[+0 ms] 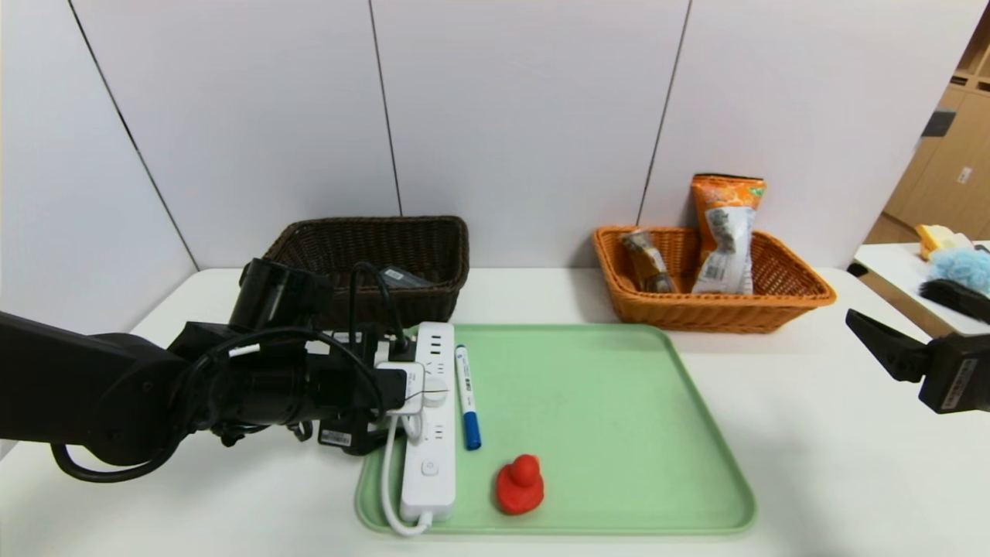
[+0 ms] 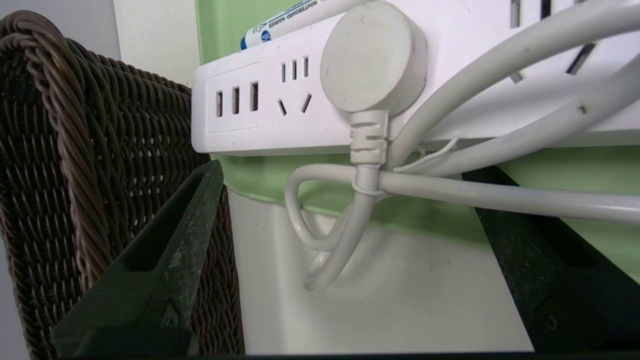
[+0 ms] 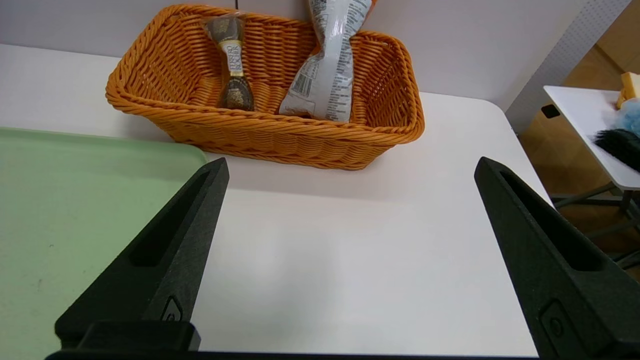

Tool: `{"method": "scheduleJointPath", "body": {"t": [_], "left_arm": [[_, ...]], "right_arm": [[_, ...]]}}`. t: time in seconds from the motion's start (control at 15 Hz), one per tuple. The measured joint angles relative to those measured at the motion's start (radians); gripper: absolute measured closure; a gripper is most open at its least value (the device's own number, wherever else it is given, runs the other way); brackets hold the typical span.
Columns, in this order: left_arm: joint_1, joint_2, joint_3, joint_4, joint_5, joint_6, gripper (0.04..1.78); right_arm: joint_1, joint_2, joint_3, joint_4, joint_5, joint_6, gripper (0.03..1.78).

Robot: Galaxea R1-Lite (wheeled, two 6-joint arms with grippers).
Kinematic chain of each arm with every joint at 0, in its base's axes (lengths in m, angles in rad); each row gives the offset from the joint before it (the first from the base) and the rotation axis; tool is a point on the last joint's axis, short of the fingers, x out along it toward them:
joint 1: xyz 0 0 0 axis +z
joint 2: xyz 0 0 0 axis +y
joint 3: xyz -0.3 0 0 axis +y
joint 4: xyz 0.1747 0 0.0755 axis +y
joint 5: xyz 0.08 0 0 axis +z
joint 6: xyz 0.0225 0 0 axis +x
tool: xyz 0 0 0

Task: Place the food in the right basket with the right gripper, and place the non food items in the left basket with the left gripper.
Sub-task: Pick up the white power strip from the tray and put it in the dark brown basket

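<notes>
Two wide-open, empty hands are shown, the left hand [image 2: 345,260] beside the power strip [image 1: 430,418], whose looped cord [image 2: 450,195] could be snagged, dragging the marker [image 1: 467,397] along, while the right hand [image 3: 350,260] is parked.

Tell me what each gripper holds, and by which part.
Nothing. The left gripper stands open around the power strip's cable; the right gripper is open and empty.

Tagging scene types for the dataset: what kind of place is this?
Likely an office or lab test bench, not a home: a plain white table against grey wall panels, a green tray with two sorting baskets, and wooden lockers behind.
</notes>
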Motion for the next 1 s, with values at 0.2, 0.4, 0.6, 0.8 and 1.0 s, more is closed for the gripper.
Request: {"method": "scheduleJointPath", "body": {"t": [0.2,0.4,0.6,0.8,1.0], "left_arm": [[0.000,0.009,0.003,-0.003,0.000,0.002,0.40],[0.004,0.015,0.003,-0.004,0.000,0.001,0.81],[0.005,0.017,0.002,-0.005,0.000,0.001,1.15],[0.004,0.017,0.005,-0.006,0.000,0.001,1.66],[0.004,0.016,0.006,-0.010,-0.001,0.002,1.66]], "right_arm": [[0.000,0.001,-0.002,0.000,0.000,0.000,0.12],[-0.001,0.001,-0.004,-0.001,0.000,-0.001,0.12],[0.000,0.000,-0.005,-0.002,0.000,-0.002,0.12],[0.000,-0.001,-0.006,-0.003,0.000,-0.001,0.12],[0.002,0.000,-0.011,-0.002,0.002,-0.001,0.12]]}}
